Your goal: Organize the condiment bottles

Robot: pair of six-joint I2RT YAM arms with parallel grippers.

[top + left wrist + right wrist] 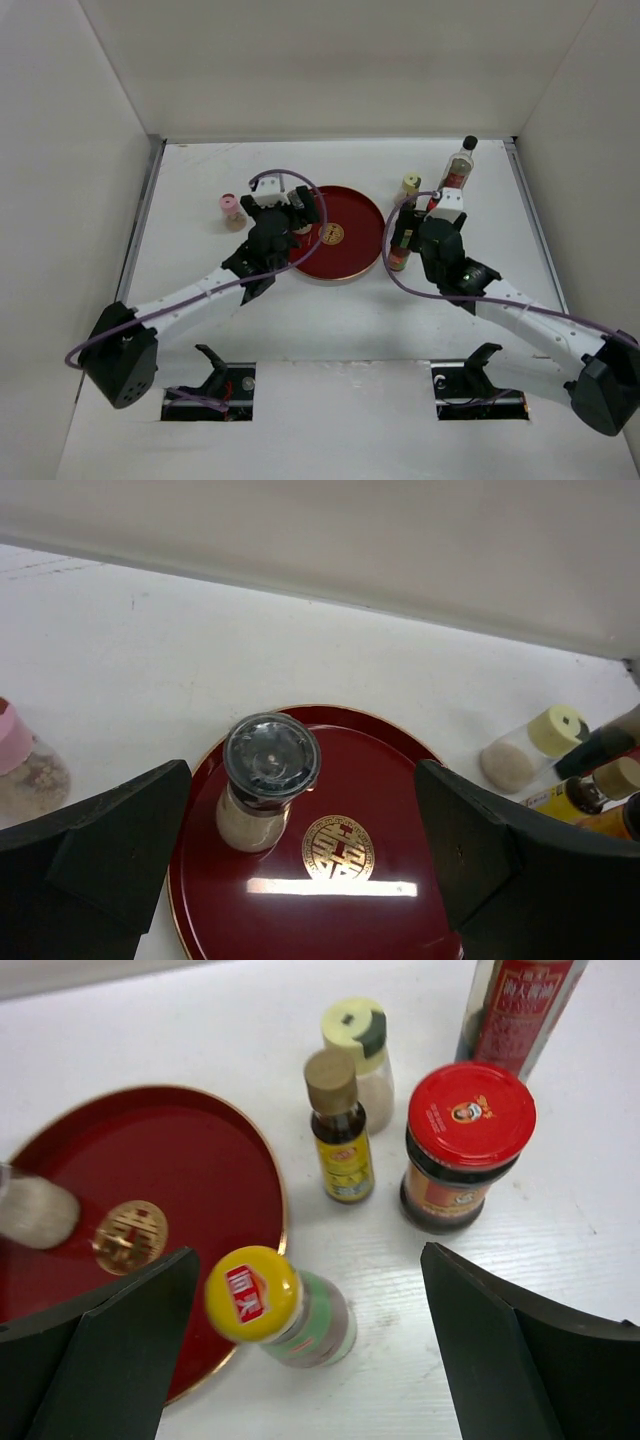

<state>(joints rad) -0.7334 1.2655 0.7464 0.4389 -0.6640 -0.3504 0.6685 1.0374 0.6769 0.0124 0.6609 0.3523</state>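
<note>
White table (330, 310), walled on 3 sides. Red tray (358, 262) sits mid-table btw the arms. L gripper (300, 810) hangs over the tray's left half, jaws wide apart, holding nothing. R gripper (310, 1260) is just right of the tray, jaws equally wide, also empty.

Tall bottle (461, 166) is far right, upright, black cap up. Red-lidded jar (468, 1120) stands near it, w/ a tan-capped bottle (337, 1135) and a cream-capped shaker (358, 1035) just to its left. Silver-lidded jar (266, 780) stands on the tray btw the L jaws, w/ a gap each side. Yellow-capped bottle (275, 1305) stands on the table at the tray's right rim, btw the R jaws, untouched. Can't tell if it touches the rim. Pink-capped jar (233, 212) is alone, left of the tray.

Step, I'd judge: one jar is on the tray and yellow-capped is next. R needs to drop, close on the body below the cap, lift straight up, then go left over the rim. L should rise w/o clipping the silver lid. Both stand w/ long axis vertical, caps up.
</note>
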